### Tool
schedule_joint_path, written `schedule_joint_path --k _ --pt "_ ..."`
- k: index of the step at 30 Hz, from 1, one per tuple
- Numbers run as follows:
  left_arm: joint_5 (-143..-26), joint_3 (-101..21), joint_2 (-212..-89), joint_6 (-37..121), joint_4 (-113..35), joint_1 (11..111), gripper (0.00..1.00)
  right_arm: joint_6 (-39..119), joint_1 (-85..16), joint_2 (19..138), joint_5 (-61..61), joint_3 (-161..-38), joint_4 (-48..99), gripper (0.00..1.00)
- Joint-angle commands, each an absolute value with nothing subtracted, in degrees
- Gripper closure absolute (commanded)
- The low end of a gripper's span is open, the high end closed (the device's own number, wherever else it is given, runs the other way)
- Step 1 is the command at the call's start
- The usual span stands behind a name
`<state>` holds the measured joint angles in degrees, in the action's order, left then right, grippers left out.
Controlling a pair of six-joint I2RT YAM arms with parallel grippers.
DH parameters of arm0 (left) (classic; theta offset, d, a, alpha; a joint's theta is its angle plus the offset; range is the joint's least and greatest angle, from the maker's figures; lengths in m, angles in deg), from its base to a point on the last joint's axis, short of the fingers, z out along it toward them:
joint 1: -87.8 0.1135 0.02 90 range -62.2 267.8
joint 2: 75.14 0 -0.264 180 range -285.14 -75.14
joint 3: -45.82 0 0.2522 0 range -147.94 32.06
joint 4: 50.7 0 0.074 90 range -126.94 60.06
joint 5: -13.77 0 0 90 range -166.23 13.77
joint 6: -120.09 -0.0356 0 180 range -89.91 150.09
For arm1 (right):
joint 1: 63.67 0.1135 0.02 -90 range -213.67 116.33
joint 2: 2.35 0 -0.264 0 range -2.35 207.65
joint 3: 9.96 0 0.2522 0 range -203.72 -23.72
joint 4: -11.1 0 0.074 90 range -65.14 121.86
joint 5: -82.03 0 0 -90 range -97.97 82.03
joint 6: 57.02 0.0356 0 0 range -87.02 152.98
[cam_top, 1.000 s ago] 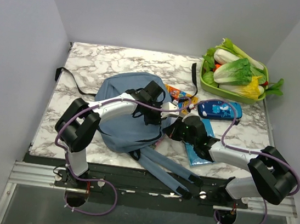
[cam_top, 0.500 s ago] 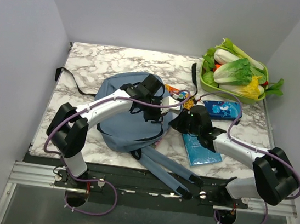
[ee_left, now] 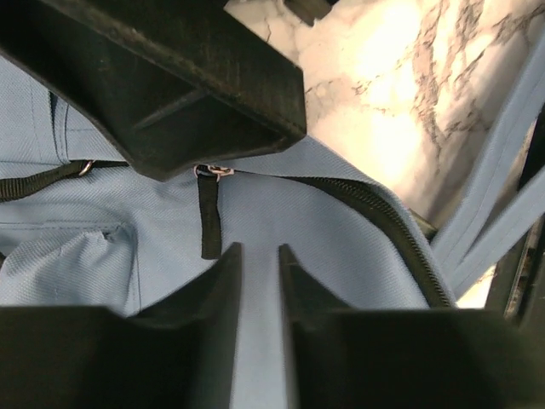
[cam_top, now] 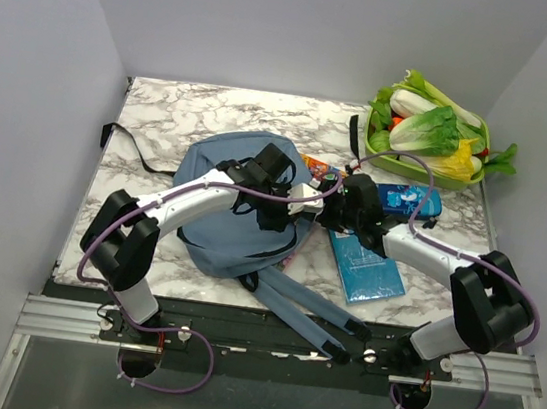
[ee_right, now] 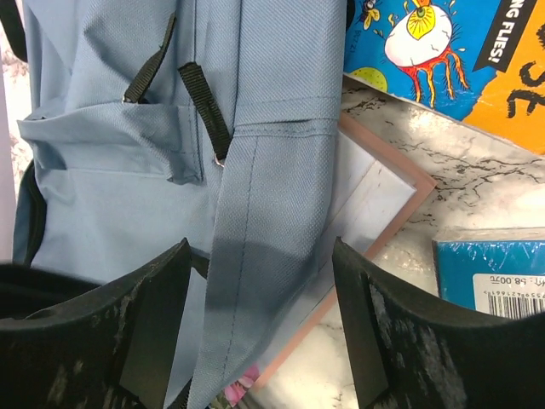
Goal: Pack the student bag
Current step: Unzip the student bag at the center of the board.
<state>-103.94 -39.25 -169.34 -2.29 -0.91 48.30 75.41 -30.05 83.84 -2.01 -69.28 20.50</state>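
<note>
The student bag [cam_top: 223,208], a soft dusty-blue backpack, lies flat at the middle left of the table with its shoulder straps [cam_top: 301,304] trailing toward the near edge. My left gripper [cam_top: 282,204] hovers over its right side. In the left wrist view the left gripper [ee_left: 255,249] stands narrowly open over plain blue fabric, close to the black zipper [ee_left: 375,213] and a black pull tab [ee_left: 209,217]. My right gripper [cam_top: 331,207] is at the bag's right edge. The right gripper [ee_right: 260,256] is wide open above the bag's blue side edge, holding nothing.
A pink-edged notebook [ee_right: 375,196] pokes out from under the bag's edge. A colourful comic book [cam_top: 318,170], a blue packet [cam_top: 366,267] and a blue pencil case [cam_top: 406,197] lie to the right. A green tray of vegetables [cam_top: 390,164] stands at the back right.
The right gripper has moved a little farther from the near edge along the bag's right side and opened wide. The left gripper's jaws have parted a little over the bag.
</note>
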Motion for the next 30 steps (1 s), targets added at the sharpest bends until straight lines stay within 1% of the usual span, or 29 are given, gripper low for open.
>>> schedule_joint_path --k 1,2,3,10,11,12,16,19,22,23,25,26,28,29,30 --pt "-101.5 -36.8 -169.7 -2.3 -5.3 48.2 0.62 75.2 -30.5 82.8 -0.7 -68.6 22.0 0.24" --pt "-101.5 -36.8 -170.1 -2.3 -6.1 48.3 0.58 75.3 -30.5 82.6 -0.8 -67.9 22.0 0.24" --pt "-101.8 -36.9 -170.5 -2.3 -6.4 48.4 0.57 75.4 -30.5 82.4 -0.9 -67.5 22.0 0.24" --pt "-104.7 -37.3 -173.8 -5.6 -9.3 49.5 0.5 77.2 -30.5 79.8 -2.8 -63.5 21.6 0.25" --pt "-105.1 -36.9 -174.0 -6.3 -10.5 49.7 0.46 77.4 -30.5 79.5 -3.0 -62.9 21.6 0.25" --pt "-105.2 -36.6 -174.3 -6.6 -10.7 49.7 0.45 77.8 -30.5 78.6 -3.2 -61.8 21.5 0.25" --pt "-106.5 -36.2 -176.1 -8.8 -10.7 50.2 0.45 79.4 -30.5 76.1 -3.9 -59.2 21.0 0.26" --pt "-107.0 -35.7 -177.4 -10.8 -10.5 50.3 0.46 79.8 -30.5 75.1 -4.2 -58.1 21.0 0.27" --pt "-108.0 -37.6 -178.8 -11.7 -8.6 50.4 0.54 80.3 -30.6 74.9 -3.8 -57.6 20.6 0.27" --pt "-108.0 -37.6 -178.9 -12.3 -8.5 50.4 0.61 80.5 -30.6 74.9 -3.6 -57.2 20.5 0.27" --pt "-108.4 -38.2 -178.9 -12.7 -7.8 50.4 0.71 80.9 -30.5 74.9 -3.0 -57.0 20.1 0.27" --pt "-108.7 -38.6 -178.9 -12.7 -6.5 50.4 0.83 80.9 -30.6 74.8 -3.0 -56.9 20.1 0.27" --pt "-108.6 -39.1 -178.5 -12.7 -5.8 50.4 0.93 81.0 -30.7 74.7 -3.0 -57.2 20.0 0.28" --pt "-108.5 -39.1 -178.2 -12.8 -5.7 50.4 1.0 81.0 -30.6 74.7 -3.0 -57.5 20.1 0.28" --pt "-108.3 -38.8 -177.8 -12.9 -5.7 50.4 1.0 80.8 -30.7 75.2 -3.1 -58.1 20.0 0.28"
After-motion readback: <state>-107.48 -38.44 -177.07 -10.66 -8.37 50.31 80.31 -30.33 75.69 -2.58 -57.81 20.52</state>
